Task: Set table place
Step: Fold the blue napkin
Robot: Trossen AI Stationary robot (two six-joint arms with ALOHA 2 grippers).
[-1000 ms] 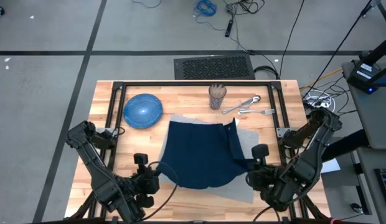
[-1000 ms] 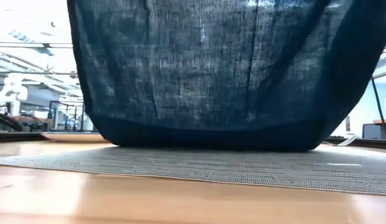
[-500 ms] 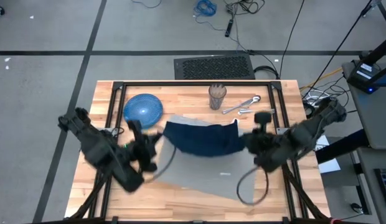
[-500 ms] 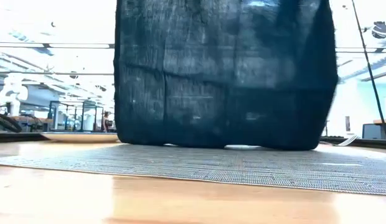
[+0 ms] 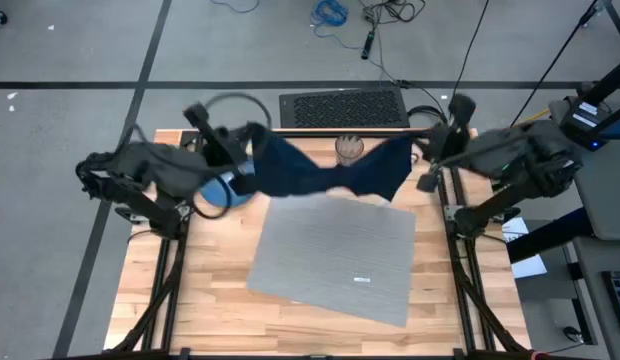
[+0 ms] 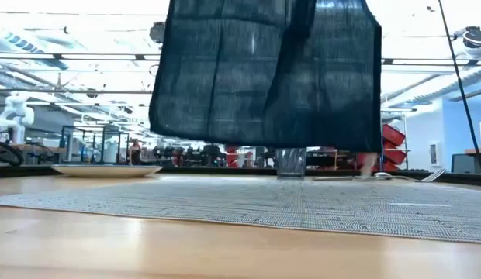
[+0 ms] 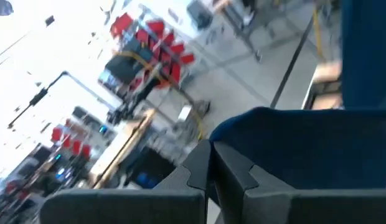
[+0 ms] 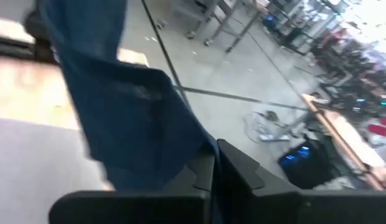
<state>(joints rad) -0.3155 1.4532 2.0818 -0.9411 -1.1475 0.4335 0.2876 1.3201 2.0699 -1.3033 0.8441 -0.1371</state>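
Observation:
A navy blue cloth napkin (image 5: pixel 325 168) hangs in the air over the far half of the table (image 5: pixel 190 300), strung between my two grippers. My left gripper (image 5: pixel 248 140) is shut on its left end, my right gripper (image 5: pixel 420 150) on its right end. In the low view the napkin (image 6: pixel 264 74) hangs down from above, its lower edge clear of the table. The place, a grey placemat (image 5: pixel 335 255), lies flat at the table's middle, slightly askew. A blue plate (image 5: pixel 212 190) rests at the far left, partly under my left arm. My left gripper pinches the napkin's upper edge at its left end (image 7: pixel 225 134) between its two shut fingers, coming in roughly level from the table's left. The cloth hangs below the hold, lifted clear. My right gripper pinches the napkin's upper edge at its right end (image 8: pixel 192 149) between its shut fingers, roughly level from the table's right. The cloth hangs below and sags a little toward the other gripper.
A drinking glass (image 6: pixel 291 163) stands at the far middle, behind the hanging napkin. Black frame rails (image 5: pixel 175 260) run along the table's left and right sides. The near part of the table beside the placemat is bare wood.
Both grippers have risen and gone toward the table's far edge, still shut, carrying the napkin with them. The napkin, which lay draped on the placemat with its lower part touching it, now hangs lifted clear beyond the placemat's far edge. The placemat has stayed in place.

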